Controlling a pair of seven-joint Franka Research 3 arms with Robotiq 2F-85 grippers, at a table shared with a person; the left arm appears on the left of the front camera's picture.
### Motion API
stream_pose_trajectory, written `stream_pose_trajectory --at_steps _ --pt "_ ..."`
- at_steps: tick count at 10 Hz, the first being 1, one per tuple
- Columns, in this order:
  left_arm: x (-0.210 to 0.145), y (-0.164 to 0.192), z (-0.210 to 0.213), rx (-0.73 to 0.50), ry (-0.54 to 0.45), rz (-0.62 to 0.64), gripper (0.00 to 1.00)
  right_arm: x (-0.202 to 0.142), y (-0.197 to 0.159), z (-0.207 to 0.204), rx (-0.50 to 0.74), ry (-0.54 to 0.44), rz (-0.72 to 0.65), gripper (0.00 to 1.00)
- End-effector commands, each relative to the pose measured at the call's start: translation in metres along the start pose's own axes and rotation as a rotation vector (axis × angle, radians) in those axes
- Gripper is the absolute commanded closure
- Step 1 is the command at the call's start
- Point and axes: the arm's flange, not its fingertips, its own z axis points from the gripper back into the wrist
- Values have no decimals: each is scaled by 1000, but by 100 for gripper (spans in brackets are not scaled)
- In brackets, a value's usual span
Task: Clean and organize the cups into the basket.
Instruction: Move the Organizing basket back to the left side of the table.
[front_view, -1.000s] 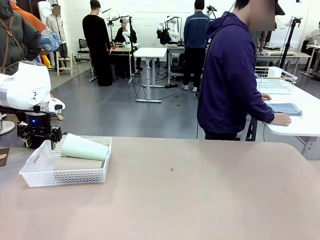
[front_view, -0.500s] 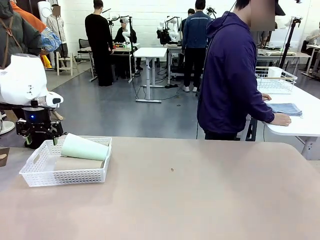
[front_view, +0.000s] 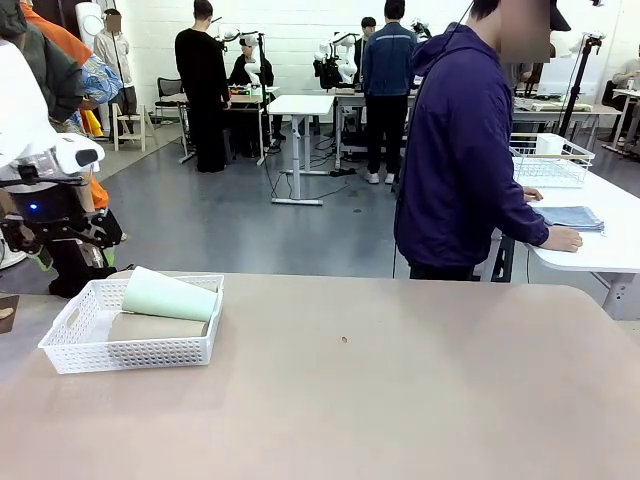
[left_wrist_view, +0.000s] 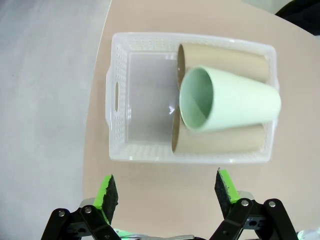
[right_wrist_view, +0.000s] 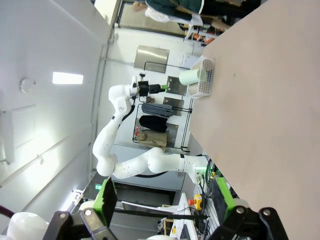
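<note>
The white perforated basket (front_view: 62, 347) (left_wrist_view: 117, 95) stands at the table's left end. Two tan-brown cups (left_wrist_view: 225, 60) (left_wrist_view: 220, 142) lie side by side in it. A pale mint green cup (front_view: 170, 295) (left_wrist_view: 230, 107) lies across the top of them. My left gripper (front_view: 70, 262) (left_wrist_view: 167, 187) hangs above and behind the basket's left end, open, nothing between its green pads. My right gripper (right_wrist_view: 165, 200) is open and holds nothing, far from the basket (right_wrist_view: 206, 77).
A person in a dark purple hoodie (front_view: 460, 150) stands at the far side, one hand on a folded cloth (front_view: 570, 217) on a neighbouring white table, beside a wire basket (front_view: 550, 160). The tan tabletop (front_view: 400, 390) runs right of the basket.
My left arm has risen and drawn back to the left, away from the basket. The cups and the basket have not moved.
</note>
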Motion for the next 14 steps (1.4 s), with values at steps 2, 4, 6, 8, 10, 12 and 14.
stream_pose_trajectory --at_steps 2,4,6,8,10,12,14 --pt "-39 -7 15 40 -12 -26 0 -2 0 0 6 -2 0 0" --pt "-34 -8 22 19 -18 -32 0 -2 0 0 6 -2 0 0" --pt "-34 -8 22 19 -18 -32 0 -2 0 0 6 -2 0 0" --pt "-34 -8 22 19 -18 -32 0 -2 0 0 6 -2 0 0" --pt "-36 -10 21 35 -17 -24 0 -2 0 0 6 -2 0 0" --pt "-14 34 37 -291 165 -34 0 -2 0 0 6 -2 0 0" --pt "11 85 56 -600 266 -19 0 -2 0 0 6 -2 0 0"
